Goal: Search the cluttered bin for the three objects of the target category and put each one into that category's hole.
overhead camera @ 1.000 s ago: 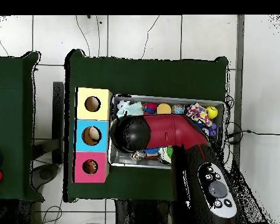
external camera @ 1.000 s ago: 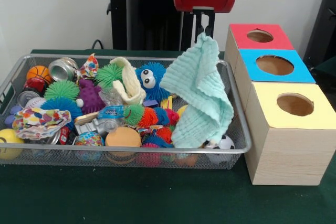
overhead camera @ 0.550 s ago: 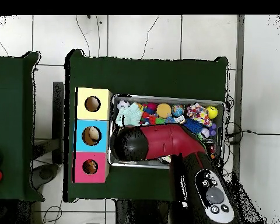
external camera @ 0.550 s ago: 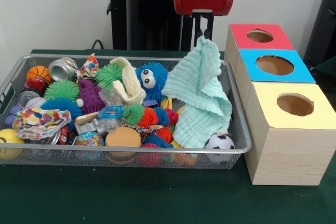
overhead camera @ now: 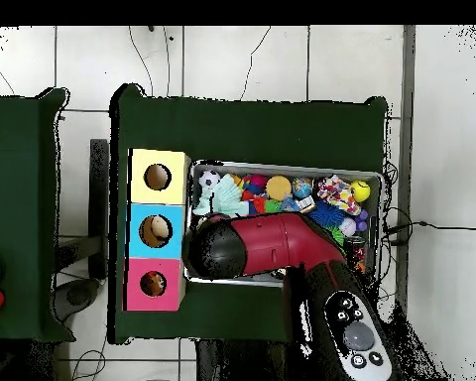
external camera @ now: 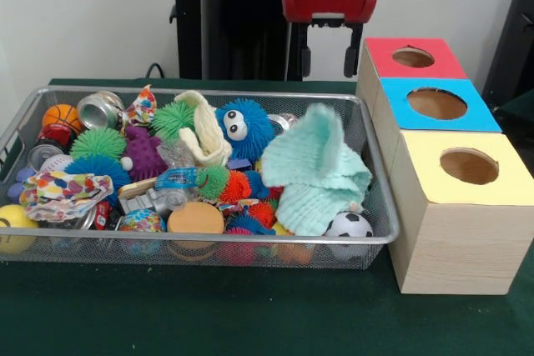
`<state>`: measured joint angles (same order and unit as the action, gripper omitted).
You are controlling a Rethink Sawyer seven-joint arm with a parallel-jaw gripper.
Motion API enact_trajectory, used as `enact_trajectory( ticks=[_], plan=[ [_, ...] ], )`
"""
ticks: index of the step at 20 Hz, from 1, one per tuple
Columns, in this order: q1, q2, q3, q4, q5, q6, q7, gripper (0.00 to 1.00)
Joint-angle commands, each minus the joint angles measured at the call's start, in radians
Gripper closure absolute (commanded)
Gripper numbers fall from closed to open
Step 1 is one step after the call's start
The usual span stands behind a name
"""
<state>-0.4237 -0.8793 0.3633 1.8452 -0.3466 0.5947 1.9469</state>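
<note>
Toys are crowding the wire mesh bin (external camera: 380, 235) we are facing from the front: a crumpled, ribbed mint cloth (external camera: 319, 168) is lying at its right end above a soccer ball (external camera: 349, 225), with a fuzzy blue googly-eyed ball (external camera: 240, 127), spiky rubber balls and dented cans further left, while our gripper (external camera: 329, 49) is hanging above the bin's far rim with both fingers spread wide and nothing between them. Overhead, we are seeing the red arm (overhead camera: 282, 243) covering much of the bin (overhead camera: 282, 170), the mint cloth (overhead camera: 225, 202) lying at the end nearest the three wooden boxes (overhead camera: 159, 230) with round holes in yellow, blue and red tops.

cloth (external camera: 318, 168) in bin (external camera: 380, 206), boxes (external camera: 455, 206) beside
</note>
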Motion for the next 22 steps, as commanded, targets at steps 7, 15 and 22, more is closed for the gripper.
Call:
enact_trajectory(
  ticks=[7,15,22],
  plan=[
    [0.004,0.007,0.045,0.034,-0.03,-0.002,-0.036,0.0],
    [-0.014,0.002,0.065,0.025,-0.017,0.032,-0.071,0.0],
    [-0.136,-0.028,0.127,-0.008,0.001,0.127,-0.206,0.0]
  ],
)
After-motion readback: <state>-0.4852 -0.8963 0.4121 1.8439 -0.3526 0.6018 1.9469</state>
